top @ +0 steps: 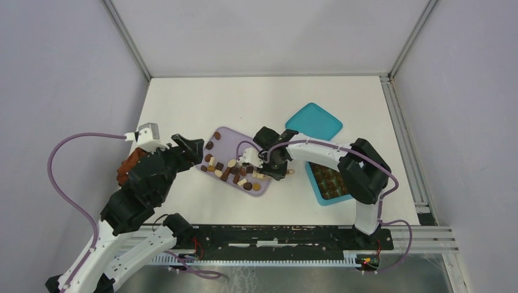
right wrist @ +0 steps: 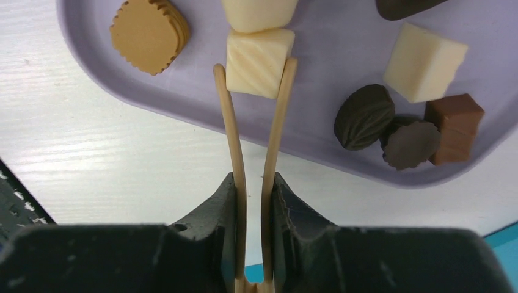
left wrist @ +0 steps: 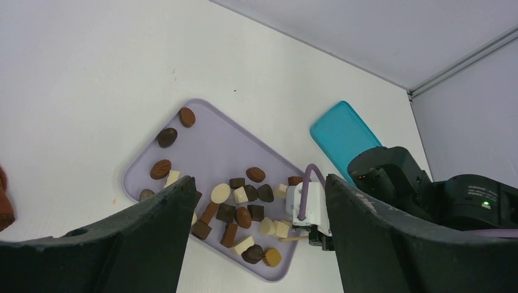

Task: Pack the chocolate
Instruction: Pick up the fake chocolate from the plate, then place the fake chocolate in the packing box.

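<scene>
The right gripper (right wrist: 253,186) squeezes thin wooden tongs (right wrist: 234,134). Their tips hug a cream-white ridged square chocolate (right wrist: 258,68) on the flat lilac tray (right wrist: 183,116). Best to squeeze softly, lift straight up, then go to the teal box (top: 313,185). The left gripper (left wrist: 258,183) hangs wide apart.

I'm seeing the left arm (top: 137,186) and right arm (top: 365,177) wearing white link shells and chunky matte-black joint housings. A lilac cable (top: 85,135) is looping off each one. The left gripper (top: 196,151) is showing broad black wedge-shaped fingers (left wrist: 153,238), and a green light (left wrist: 485,203) is glowing on the right arm's housing.
</scene>
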### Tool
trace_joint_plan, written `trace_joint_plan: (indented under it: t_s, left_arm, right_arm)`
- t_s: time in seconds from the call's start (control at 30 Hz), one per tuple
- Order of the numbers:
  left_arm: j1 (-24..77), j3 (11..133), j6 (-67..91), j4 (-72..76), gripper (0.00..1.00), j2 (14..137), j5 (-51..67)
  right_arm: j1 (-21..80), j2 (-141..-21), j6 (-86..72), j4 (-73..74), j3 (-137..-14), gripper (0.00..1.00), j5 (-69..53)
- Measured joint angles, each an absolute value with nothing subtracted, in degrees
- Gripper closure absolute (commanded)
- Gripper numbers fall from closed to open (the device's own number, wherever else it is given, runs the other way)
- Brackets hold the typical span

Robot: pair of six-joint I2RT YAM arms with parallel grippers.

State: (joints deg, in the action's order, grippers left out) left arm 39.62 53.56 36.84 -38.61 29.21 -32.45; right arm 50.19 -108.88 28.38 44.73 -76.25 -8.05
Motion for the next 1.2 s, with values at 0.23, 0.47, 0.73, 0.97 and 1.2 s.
trace_joint_plan:
  t_s: [0.23,0.47,0.73,0.97,1.2]
  left_arm:
    - [39.6,53.0,36.9,-38.4,0.17,29.1,-32.4]
    - [39.6,52.4,36.9,-35.9,0.17,29.5,-31.3]
    - [39.6,51.1,36.9,-30.7,0.13,35.0,-28.9]
    - [39.6,48.7,36.9,-25.2,0.10,39.6,-26.1]
    - [39.6,46.9,38.1,-21.7,0.10,42.8,-23.4]
  right_arm:
    - [46.6,-101.7,29.4,44.8,-75.9,0.86,-13.8]
    - [37.9,-90.5,31.7,45.2,-72.4,0.86,-21.7]
    - [20.9,-77.8,34.9,47.6,-64.2,0.86,-23.8]
    - [6.6,-75.4,39.9,52.8,-60.0,0.85,-23.5]
    - [3.2,-74.9,43.5,54.8,-56.4,0.84,-20.9]
